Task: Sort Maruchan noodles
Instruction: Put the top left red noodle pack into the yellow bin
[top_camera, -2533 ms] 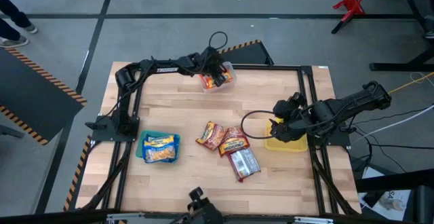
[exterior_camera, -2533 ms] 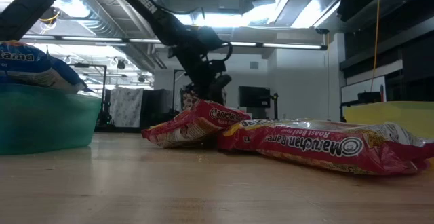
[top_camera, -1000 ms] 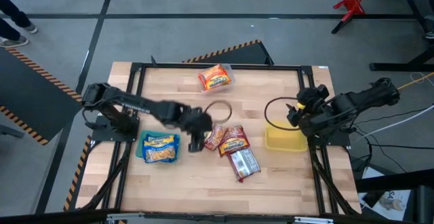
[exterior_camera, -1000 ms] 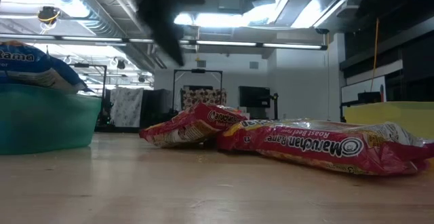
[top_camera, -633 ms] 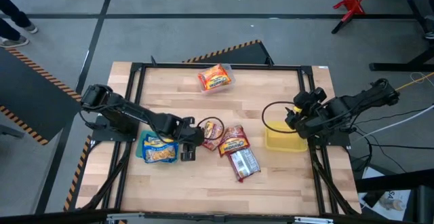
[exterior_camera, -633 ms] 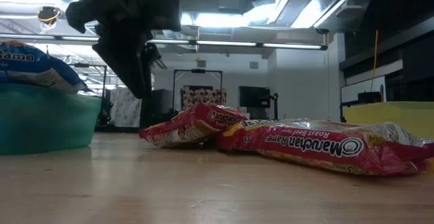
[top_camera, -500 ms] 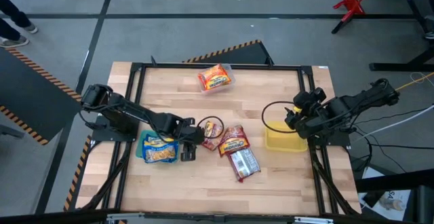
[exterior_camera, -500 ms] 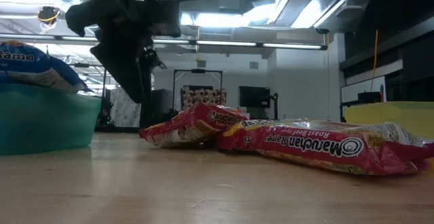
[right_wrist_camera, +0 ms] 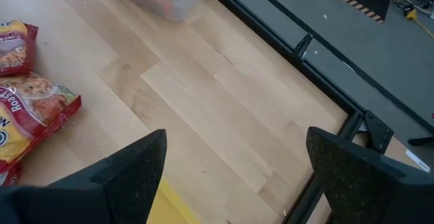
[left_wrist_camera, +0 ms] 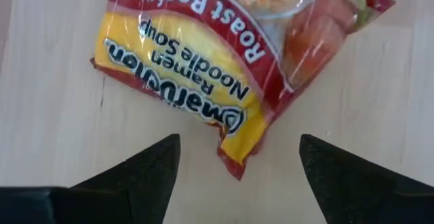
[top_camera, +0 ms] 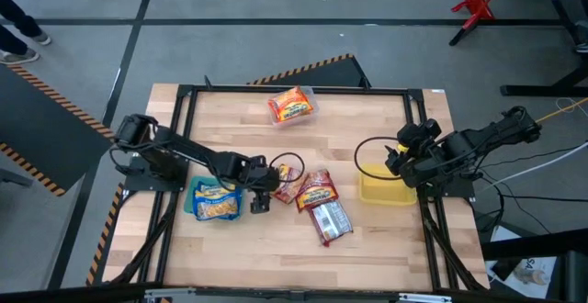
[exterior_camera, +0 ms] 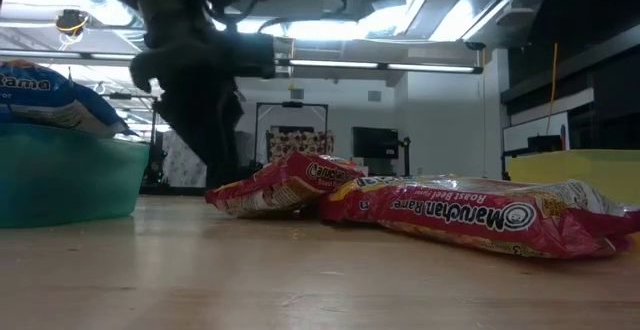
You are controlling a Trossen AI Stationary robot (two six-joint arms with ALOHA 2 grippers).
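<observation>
left gripper (left_wrist_camera: 234, 173) released, hovering over the corner of the roast beef packet (left_wrist_camera: 203, 68) mid-table (top_camera: 367, 119), so drop straight down, straddle that corner and pinch low so the crinkly film doesn't slip; right gripper (right_wrist_camera: 230, 176) released, waiting over the yellow bin (top_camera: 386, 193).

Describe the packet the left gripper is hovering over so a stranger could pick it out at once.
Start at the wooden table and find the cluster of three packets at its middle. The one meant is the Roast Beef packet on the cluster's left end, nearest the teal bin, with the open left gripper right beside it.
</observation>
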